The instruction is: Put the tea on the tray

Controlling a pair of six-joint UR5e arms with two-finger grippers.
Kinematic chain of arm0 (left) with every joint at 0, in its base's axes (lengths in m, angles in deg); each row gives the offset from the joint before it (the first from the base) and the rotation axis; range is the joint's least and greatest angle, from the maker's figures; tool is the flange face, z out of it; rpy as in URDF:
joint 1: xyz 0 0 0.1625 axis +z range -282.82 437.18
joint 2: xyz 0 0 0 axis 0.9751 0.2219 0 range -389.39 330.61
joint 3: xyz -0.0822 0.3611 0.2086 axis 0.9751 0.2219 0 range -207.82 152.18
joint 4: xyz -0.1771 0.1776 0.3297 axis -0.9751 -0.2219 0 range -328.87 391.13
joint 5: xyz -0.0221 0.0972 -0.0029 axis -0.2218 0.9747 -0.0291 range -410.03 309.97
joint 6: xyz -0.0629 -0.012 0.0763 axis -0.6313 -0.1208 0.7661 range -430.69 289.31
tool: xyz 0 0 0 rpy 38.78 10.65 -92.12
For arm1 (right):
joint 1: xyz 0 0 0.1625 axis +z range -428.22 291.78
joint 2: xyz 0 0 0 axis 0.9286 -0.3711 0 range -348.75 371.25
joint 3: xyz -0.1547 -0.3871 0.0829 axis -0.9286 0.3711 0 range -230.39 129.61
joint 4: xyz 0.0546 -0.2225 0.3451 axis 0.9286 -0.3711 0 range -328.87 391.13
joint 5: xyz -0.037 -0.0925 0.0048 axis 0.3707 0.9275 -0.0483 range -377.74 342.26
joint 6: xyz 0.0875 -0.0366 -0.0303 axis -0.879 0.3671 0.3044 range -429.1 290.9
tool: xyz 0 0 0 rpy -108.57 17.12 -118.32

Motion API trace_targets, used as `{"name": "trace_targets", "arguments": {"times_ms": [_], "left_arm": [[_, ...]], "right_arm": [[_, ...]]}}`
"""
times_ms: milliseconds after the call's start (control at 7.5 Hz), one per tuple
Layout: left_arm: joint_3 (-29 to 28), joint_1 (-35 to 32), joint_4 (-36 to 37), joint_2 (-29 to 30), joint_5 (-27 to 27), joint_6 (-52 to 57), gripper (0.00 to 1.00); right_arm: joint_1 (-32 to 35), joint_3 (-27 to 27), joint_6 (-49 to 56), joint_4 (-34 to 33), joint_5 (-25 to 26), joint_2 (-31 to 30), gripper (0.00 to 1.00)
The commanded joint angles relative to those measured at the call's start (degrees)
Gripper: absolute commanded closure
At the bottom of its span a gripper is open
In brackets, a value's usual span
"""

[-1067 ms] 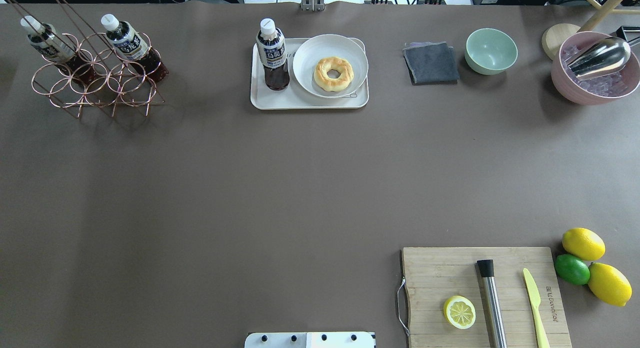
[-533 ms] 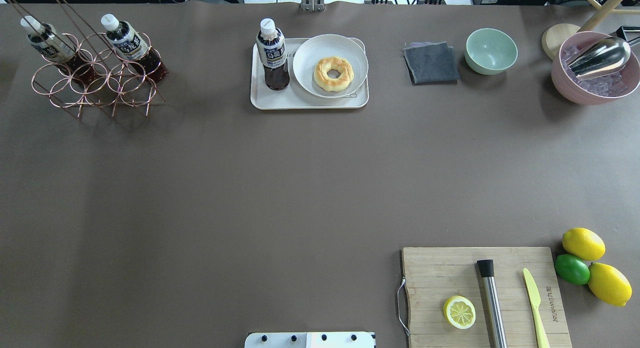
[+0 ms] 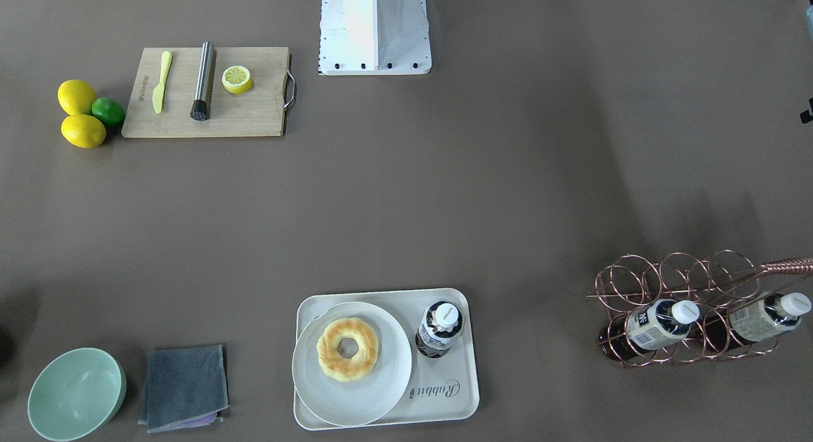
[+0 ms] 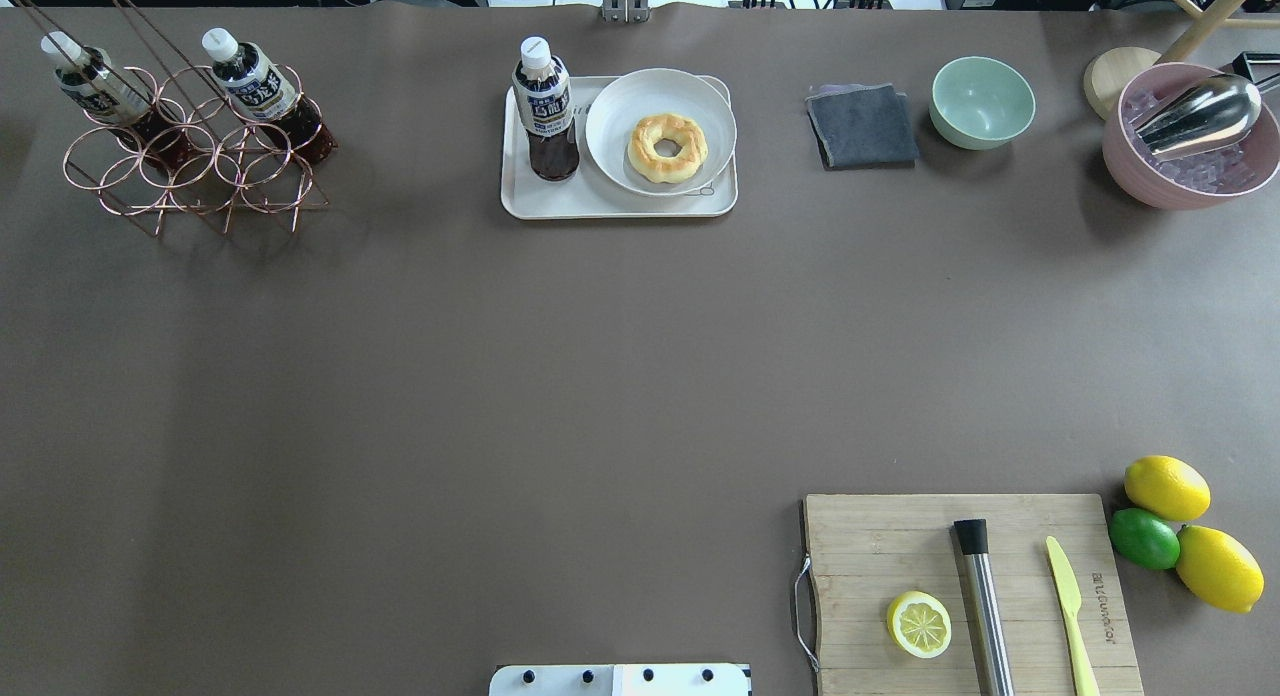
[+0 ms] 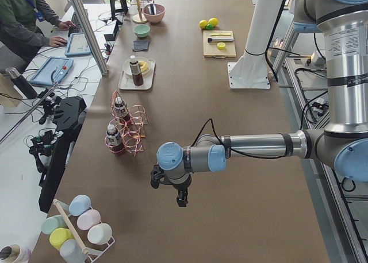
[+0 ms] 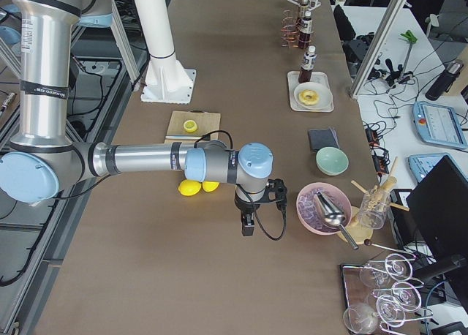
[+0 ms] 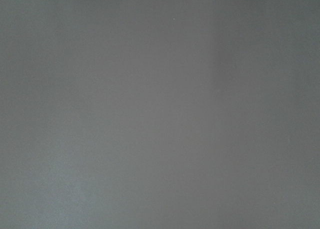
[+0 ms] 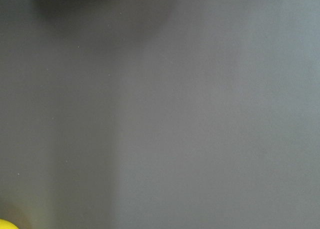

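the table point(image 4: 600, 376) is a wide, flat, matte brown sheet. over it reach two arms of smooth silver tube with pale blue joint caps. the left arm point(image 5: 253, 145) stretches out level, and the left gripper point(image 5: 181, 201), dark and narrow, hangs above bare table past the wire rack; only the side view shows it, but its jaws are wide apart. the right arm point(image 6: 139, 159) lies out the same way, and the right gripper point(image 6: 248, 227) hangs just beside the pink bowl; its jaws are wide apart too.

the cutting board point(image 4: 880, 546) is pale, grained wood, rectangular, with a metal loop handle. the tray point(image 4: 620, 204) is cream plastic, rectangular with rounded corners and a raised rim, with dark "rabbit" script on it. the rack point(image 4: 190, 176) is copper-coloured wire bent into rings and holds two tilted bottles point(image 4: 255, 81). the pink bowl point(image 4: 1130, 166) holds clear cubes and a shiny steel scoop point(image 4: 1200, 111). a round white plate point(image 4: 620, 116) sits on the tray with a glazed ring doughnut point(image 4: 667, 147) on it.

the tea point(image 4: 545, 106) stands upright on the tray, just beside the plate: clear plastic, dark reddish-brown liquid, white cap.
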Motion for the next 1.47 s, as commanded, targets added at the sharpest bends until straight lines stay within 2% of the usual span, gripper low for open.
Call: {"name": "trace_targets", "arguments": {"times_ms": [0, 800, 1333], "left_arm": [[0.0, 0.1, 0.0, 0.0, 0.1, 0.0, 0.02], [0.9, -0.7, 0.1, 1.0, 0.0, -0.4, 0.02], [0.8, -0.3, 0.0, 0.5, -0.1, -0.3, 0.02]], "right_arm": [[0.0, -0.1, 0.0, 0.0, 0.0, 0.0, 0.00], [0.1, 0.1, -0.2, 0.0, 0.4, 0.3, 0.00], [0.1, 0.6, -0.8, -0.1, 0.2, 2.5, 0.00]]}}
